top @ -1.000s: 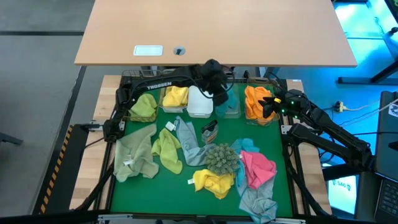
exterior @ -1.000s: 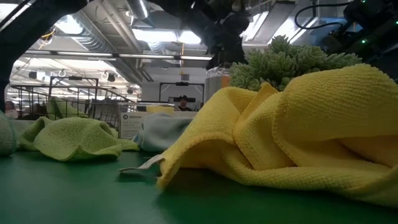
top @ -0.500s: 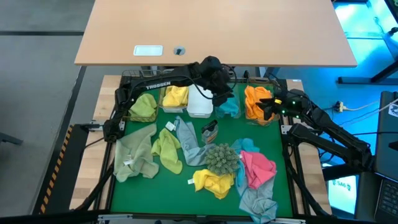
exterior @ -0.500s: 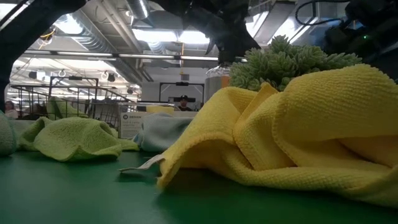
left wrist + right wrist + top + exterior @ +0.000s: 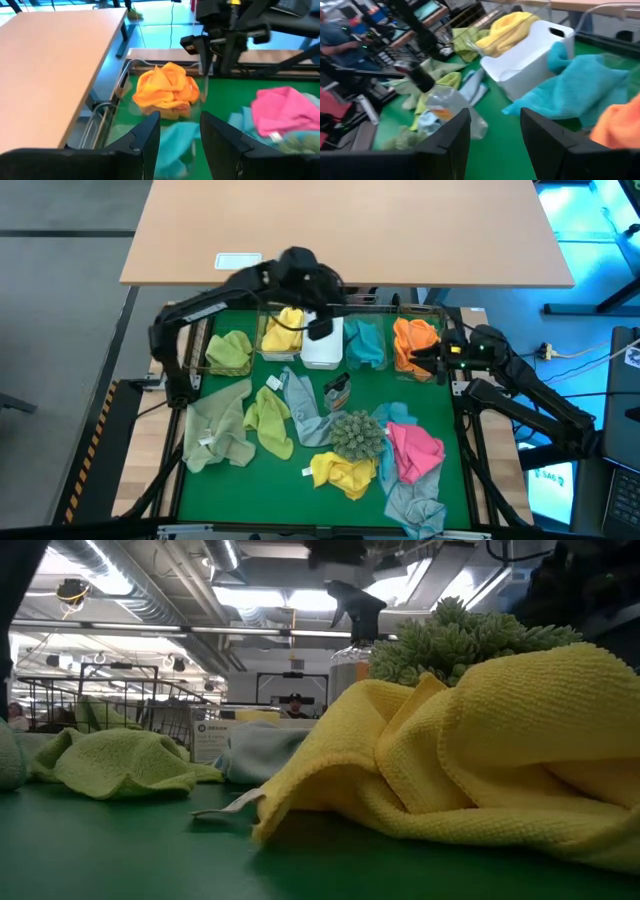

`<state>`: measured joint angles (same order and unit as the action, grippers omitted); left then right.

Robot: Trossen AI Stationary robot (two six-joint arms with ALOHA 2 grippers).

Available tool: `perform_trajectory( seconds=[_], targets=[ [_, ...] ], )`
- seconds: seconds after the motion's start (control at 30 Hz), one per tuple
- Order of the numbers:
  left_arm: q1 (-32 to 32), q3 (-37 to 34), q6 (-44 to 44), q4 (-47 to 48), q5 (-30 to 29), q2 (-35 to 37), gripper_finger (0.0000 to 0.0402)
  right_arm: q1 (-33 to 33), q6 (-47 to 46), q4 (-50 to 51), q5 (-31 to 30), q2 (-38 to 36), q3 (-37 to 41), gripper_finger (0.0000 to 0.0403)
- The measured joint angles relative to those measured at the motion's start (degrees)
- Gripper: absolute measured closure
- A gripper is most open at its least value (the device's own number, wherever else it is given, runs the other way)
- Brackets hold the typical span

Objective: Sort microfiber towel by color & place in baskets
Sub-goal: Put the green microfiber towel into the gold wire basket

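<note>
- The microfiber towels lie partly sorted: five baskets (image 5: 322, 340) stand in a row along the bench's (image 5: 220, 480) far edge, and the loose cloths are spread over the green middle and near part.
- The left end effector (image 5: 318, 320) hovers over the far row, above the white bin (image 5: 321, 348), on its side toward the teal-filled bin. Its fingers (image 5: 150, 135) stand apart with nothing between them.
- The right end effector (image 5: 432, 358) waits at the far right, beside the orange-filled bin. Its fingers (image 5: 452, 135) are likewise parted and empty.
- The step in hand looks like a reach for the next loose cloth. To do it well, the left arm should likely rise clear of the bin rims before swinging toward the near side, then pinch one towel at a raised fold so that neighbours do not come along.
- The overlapping grey and teal cloths near the spiky green ball (image 5: 357, 434) could drag each other, so a single-layer pinch is safer.
- Filled bins: one light green (image 5: 231, 350), one yellow (image 5: 284, 332), one teal (image 5: 365, 342), one orange (image 5: 412, 342); the white bin's contents cannot be made out.
- Loose towels, as far as folds allow: one pale green (image 5: 215, 425), one lime (image 5: 268, 418), one yellow (image 5: 342, 472), one pink (image 5: 415, 448), about two grey, one teal.
- One spray bottle (image 5: 337, 391) lies mid-bench.
</note>
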<state>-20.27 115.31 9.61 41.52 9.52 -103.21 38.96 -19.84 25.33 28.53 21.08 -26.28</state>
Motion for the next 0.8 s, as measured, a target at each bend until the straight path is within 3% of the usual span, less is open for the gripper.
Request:
perform_trajectory(
  seconds=[0.23,0.5,0.63,0.8],
  targets=[
    [1.68,0.00,-0.03,14.09,-1.14,8.36,0.0269,-3.98,-1.43,-7.78,0.93,0.04,0.00,0.0231],
    [5.04,-0.86,-6.95,30.99,-4.11,16.01,0.0269,-14.36,-3.05,-18.28,-5.74,3.28,-0.02,0.0231],
    [8.48,-6.26,-11.24,34.01,-4.58,18.72,0.0269,-20.20,-3.08,-21.74,-8.41,7.56,-0.02,0.0231],
    [13.02,-19.38,-17.02,30.84,-4.57,22.01,0.0269,-27.43,-3.04,-26.32,-10.93,12.49,-0.03,0.0231]
  ],
)
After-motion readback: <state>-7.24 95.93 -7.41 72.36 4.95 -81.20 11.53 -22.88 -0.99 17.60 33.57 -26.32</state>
